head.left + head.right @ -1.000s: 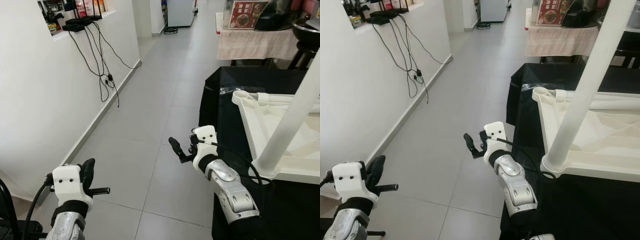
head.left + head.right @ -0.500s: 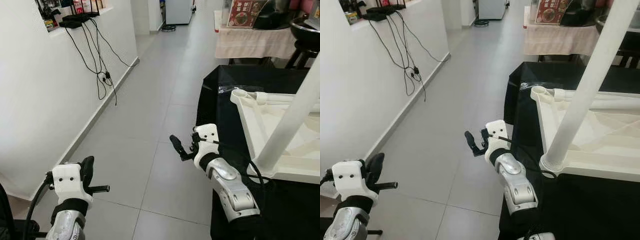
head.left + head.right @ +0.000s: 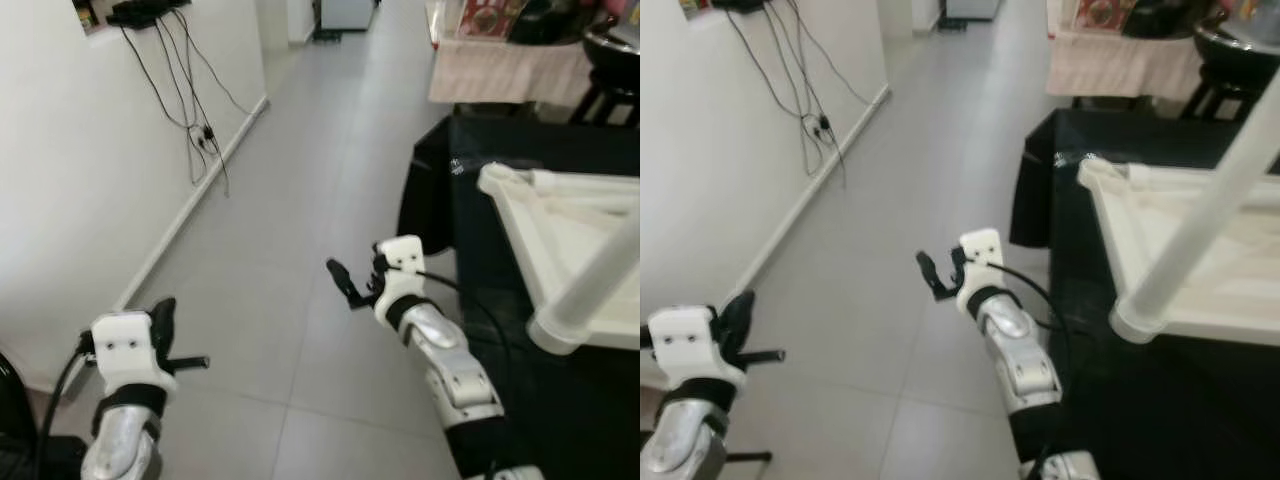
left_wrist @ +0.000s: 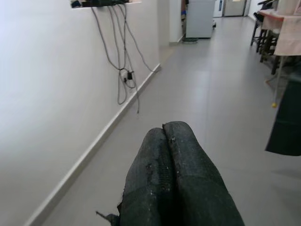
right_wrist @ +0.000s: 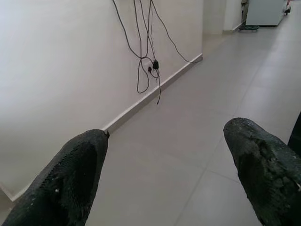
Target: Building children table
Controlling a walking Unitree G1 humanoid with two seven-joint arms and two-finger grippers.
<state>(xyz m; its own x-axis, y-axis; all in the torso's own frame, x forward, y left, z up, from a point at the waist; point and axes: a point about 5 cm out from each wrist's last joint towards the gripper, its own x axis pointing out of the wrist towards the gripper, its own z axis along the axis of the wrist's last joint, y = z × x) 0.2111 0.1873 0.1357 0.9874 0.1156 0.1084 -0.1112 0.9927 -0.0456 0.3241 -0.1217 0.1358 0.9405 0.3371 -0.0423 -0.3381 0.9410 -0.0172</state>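
A white children's table top [image 3: 548, 228] lies upside down on a black-draped surface [image 3: 470, 170] at the right. One white leg [image 3: 596, 288] stands up from its near corner. My right gripper [image 3: 340, 281] hangs open over the floor, just left of the black drape and apart from the white table. In the right wrist view its two fingertips [image 5: 82, 155] are spread wide with nothing between them. My left gripper [image 3: 164, 326] is low at the left, over the floor, and its fingers [image 4: 181, 155] are pressed together with nothing in them.
A white wall runs along the left with dangling black cables [image 3: 196, 120]. The grey tiled floor [image 3: 300, 170] stretches ahead as a corridor. A table with a beige cloth [image 3: 500, 72] and a dark stool [image 3: 612, 45] stand at the back right.
The whole picture has shifted and blurred a little, so the camera has moved. Both arms hold much the same pose, the right gripper open and the left shut.
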